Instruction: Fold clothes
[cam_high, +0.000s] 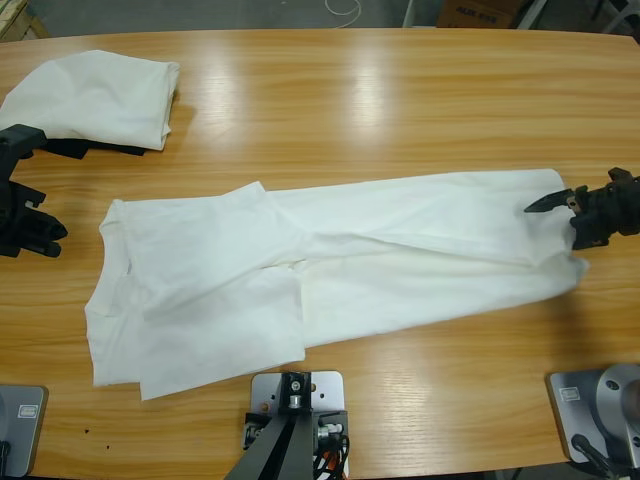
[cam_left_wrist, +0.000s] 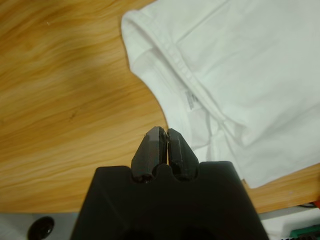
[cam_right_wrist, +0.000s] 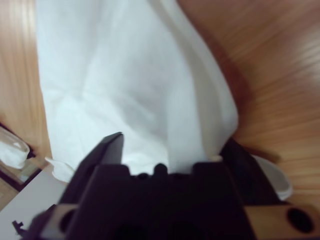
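A white T-shirt (cam_high: 330, 260) lies stretched across the middle of the table, its long sides folded inward. Its neck end (cam_left_wrist: 192, 90) points left and its hem points right. My left gripper (cam_high: 48, 232) rests just off the neck end, apart from the cloth; in the left wrist view the left gripper (cam_left_wrist: 165, 134) is shut on nothing. My right gripper (cam_high: 560, 215) is at the hem end. In the right wrist view the right gripper (cam_right_wrist: 172, 147) has its jaws spread wide, and the white cloth (cam_right_wrist: 130, 85) runs between them.
A second white T-shirt (cam_high: 95, 95), folded into a bundle, lies at the far left corner on something dark. Bare wooden table (cam_high: 400, 100) stretches behind the spread shirt and along the front edge.
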